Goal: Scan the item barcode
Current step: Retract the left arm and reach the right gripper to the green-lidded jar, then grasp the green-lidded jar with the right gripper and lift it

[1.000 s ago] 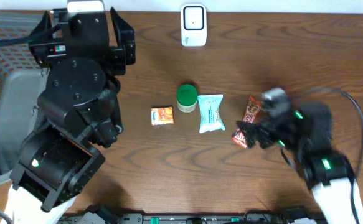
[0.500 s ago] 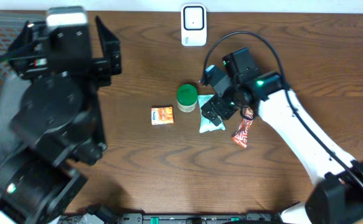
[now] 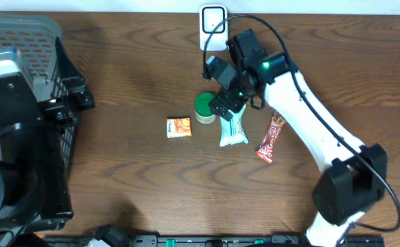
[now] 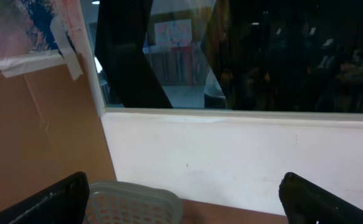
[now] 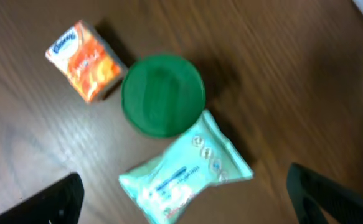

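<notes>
Pictured with right claw [image 3: 220, 88] spread wide and empty, hanging over a green-lidded jar [image 5: 162, 94] and teal wipes packet [image 5: 184, 168] just beside each other on the bench [image 3: 138, 178]; small orange pack [image 5: 84, 60] near the jar's left, red snack bar [image 3: 271, 139] right of the wipes, white barcode scanner [image 3: 213, 27] at the far edge behind; left claw [image 4: 184, 205] likewise spread and empty, raised, facing a wall [image 4: 231, 162] above a plastic basket [image 4: 128, 202]

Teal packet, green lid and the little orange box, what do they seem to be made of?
Teal packet: likely soft plastic film with a slight gloss, judging by its puffy body and flared sealed ends.
Green lid: probably moulded plastic, smooth with a dull sheen, even in colour, with a clean round rim.
Orange box: looks like printed cardboard, with flat faces and sharp folded edges.
</notes>
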